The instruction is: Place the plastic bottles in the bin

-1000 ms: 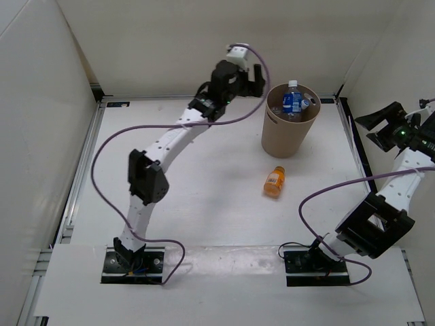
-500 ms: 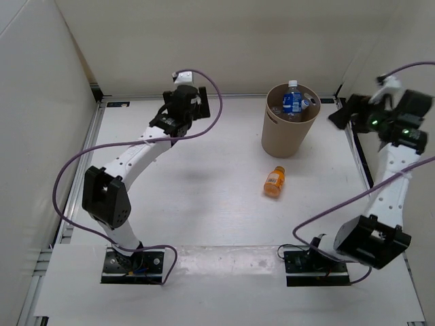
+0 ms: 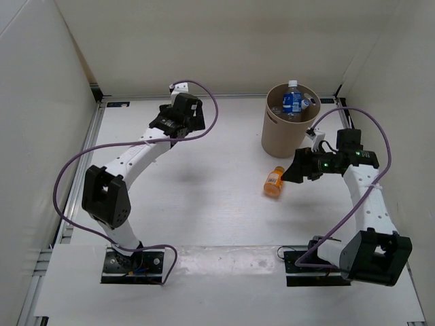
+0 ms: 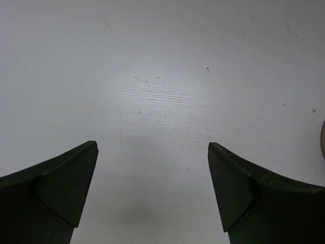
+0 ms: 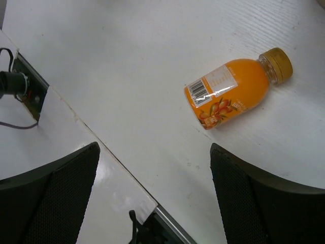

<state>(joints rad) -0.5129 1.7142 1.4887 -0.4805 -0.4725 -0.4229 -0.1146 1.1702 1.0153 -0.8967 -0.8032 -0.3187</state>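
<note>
The tan bin stands at the back right of the table. A clear bottle with blue label and white cap stands in it, with two clear bottles beside it. The short orange bottle lies on its side on the table in front of the bin; it also shows in the right wrist view. My right gripper is open and empty, just right of the orange bottle, which lies ahead of its fingers, not between them. My left gripper is open and empty over bare table at the back left.
White walls enclose the table on three sides. An arm base plate with cables and the table's metal front edge show in the right wrist view. The bin's rim just shows at the right edge of the left wrist view.
My right arm has swung in from the far right wall and down to beside the orange bottle. My left arm has drawn back from the bin to the back left.
</note>
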